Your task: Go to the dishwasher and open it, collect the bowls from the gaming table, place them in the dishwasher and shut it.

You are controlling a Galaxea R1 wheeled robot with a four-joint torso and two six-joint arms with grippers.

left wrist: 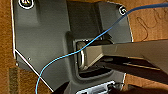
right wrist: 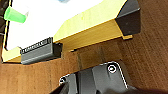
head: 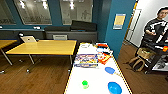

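Bowls [head: 114, 87] on gaming table [head: 97, 80], board game [head: 86, 60] beyond; end effector state unclear

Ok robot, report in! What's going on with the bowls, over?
Grippers: can't tell. Two blue plastic bowls and small green one on long white-topped gaming table. Board-game box and packets farther along.

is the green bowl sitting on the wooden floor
No, the green bowl sits on the gaming table, near the blue bowl.

Two blue bowls [head: 114, 87] and a green one [head: 85, 84] sit on the table [head: 97, 77]; a person [head: 156, 27] stands right.
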